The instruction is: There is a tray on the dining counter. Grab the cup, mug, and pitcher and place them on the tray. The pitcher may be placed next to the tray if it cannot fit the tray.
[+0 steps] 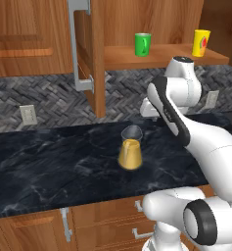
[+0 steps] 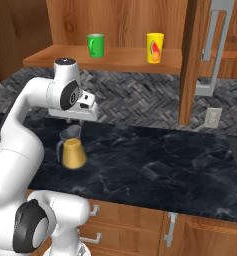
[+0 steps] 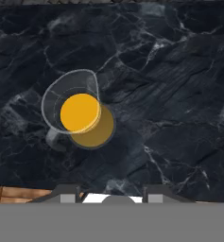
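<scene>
The pitcher [image 1: 130, 153] stands upright on the black marble desk [image 1: 49, 162], its amber body below a greyish clear neck, and in the hand view it sits above and left of the two dark finger tips. The hand [image 3: 112, 194] hangs above the desk close to the pitcher (not touching it), its fingers [image 3: 69, 194] set apart with nothing between them. On the wooden shelf [image 2: 125, 59] behind, the green mug [image 2: 95, 45] and the yellow cup [image 2: 154, 48] stand well apart, beside an open cabinet door [image 1: 86, 54].

Glossy black marble counter [image 1: 49, 157], translucent amber pitcher [image 1: 130, 154], wooden shelf [image 1: 161, 56]
</scene>
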